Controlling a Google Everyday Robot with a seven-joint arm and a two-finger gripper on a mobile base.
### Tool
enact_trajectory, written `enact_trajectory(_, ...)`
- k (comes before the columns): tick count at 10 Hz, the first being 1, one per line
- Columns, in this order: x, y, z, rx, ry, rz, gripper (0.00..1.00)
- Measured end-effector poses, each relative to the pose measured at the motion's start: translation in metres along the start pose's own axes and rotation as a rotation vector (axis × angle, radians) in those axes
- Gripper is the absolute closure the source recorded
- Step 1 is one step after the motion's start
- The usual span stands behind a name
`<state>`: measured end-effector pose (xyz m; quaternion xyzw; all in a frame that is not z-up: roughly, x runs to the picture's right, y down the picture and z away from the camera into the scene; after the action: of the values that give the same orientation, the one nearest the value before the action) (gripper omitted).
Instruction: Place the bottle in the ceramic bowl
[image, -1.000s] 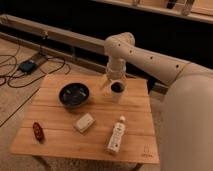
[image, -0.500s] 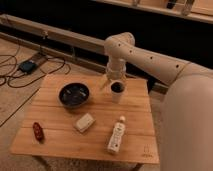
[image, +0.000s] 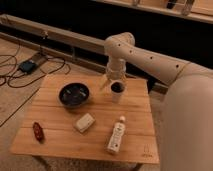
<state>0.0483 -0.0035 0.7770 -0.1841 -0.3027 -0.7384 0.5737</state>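
Wooden table (image: 55, 145) is seen mid-frame in the camera view, on a dim floor (image: 15, 117) with cables (image: 15, 75) at the upper left. Risks are judged first. The bottle (image: 116, 134) is lying flat near the lower-right table edge, cap toward the top of the frame, so it could be rolled or pushed off the front edge by a sloppy descent. Its round body may also be squeezed out sideways if gripped off-centre. The white cup (image: 117, 91) sits right under the gripper (image: 113, 82) at upper centre and could be knocked over when the arm (image: 150, 60) is swung toward the bottle. The beige block (image: 84, 122) lies between the bottle and the ceramic bowl (image: 74, 95), and could be clipped if the bottle is carried low. The bottle looks about as long as the bowl is wide, so it may be left propped on the rim or tipped out if released off-centre. The red object (image: 37, 131) at lower left is well apart and of no concern. End effector: the gripper is hung just above the cup, well apart from the bottle. Its jaws are spread wide and nothing is grasped, though contact with the cup cannot be told. Nothing is seen inside the bowl, left of the cup.
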Motion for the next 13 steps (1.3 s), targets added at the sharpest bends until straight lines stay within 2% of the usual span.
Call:
enact_trajectory(1, -0.001, 0.001, 0.001, -0.003, -0.001, -0.001, 0.2)
enact_trajectory(3, -0.007, 0.014, 0.003, -0.039, 0.006, 0.014, 0.2)
enact_trajectory(5, -0.032, 0.041, 0.006, -0.092, 0.019, 0.065, 0.2)
enact_trajectory(7, -0.064, 0.058, 0.012, -0.118, 0.015, 0.127, 0.2)
enact_trajectory(9, -0.101, 0.063, 0.023, -0.115, -0.003, 0.213, 0.2)
enact_trajectory(10, -0.12, 0.058, 0.032, -0.101, -0.017, 0.264, 0.2)
enact_trajectory(11, -0.133, 0.051, 0.043, -0.089, -0.024, 0.301, 0.2)
enact_trajectory(13, -0.141, 0.037, 0.067, -0.069, -0.023, 0.343, 0.2)
